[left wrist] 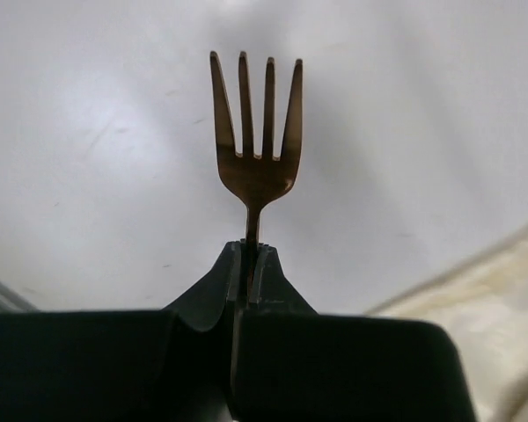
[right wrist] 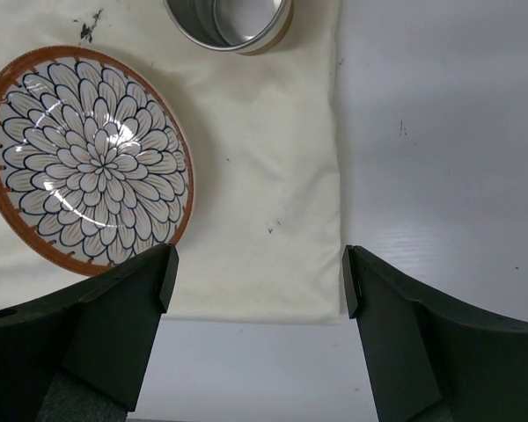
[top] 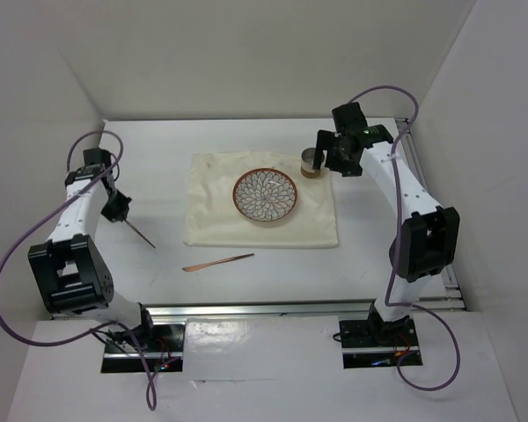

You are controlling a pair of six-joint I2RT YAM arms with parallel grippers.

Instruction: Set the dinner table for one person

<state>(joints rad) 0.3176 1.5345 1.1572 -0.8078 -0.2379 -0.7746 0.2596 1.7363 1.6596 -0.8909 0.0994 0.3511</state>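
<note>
Bench [top: 158, 167]: white and matte, it fills the floor of a white-walled enclosure from the near rail to the back wall and carries every item listed.

Mat [top: 216, 220]: cream fabric, lying flat around the bench centre, with some dark specks on it.

Right arm [top: 405, 189]: reaches in over the mat's far right corner. The right jaws stand wide apart and hold nothing. The wrist view shows the mat's right edge [right wrist: 330, 176] between them.

Left arm [top: 79, 202]: sits over bare bench, left of the mat. The left jaws are clamped on the handle of the fork [left wrist: 255, 132].

Plate [top: 266, 195]: round, with a brown rim and a petal pattern, sitting on the mat slightly right of its centre.

Cup [top: 311, 163]: metal and round, upright on the mat near its far right corner, close to the plate but apart from it.

Utensil [top: 217, 262]: slim and copper-coloured, lying flat on bare bench just in front of the mat's near edge. Type cannot be told.

Fork: copper-coloured with four tines, held off the bench and pointing away from the wrist.
</note>
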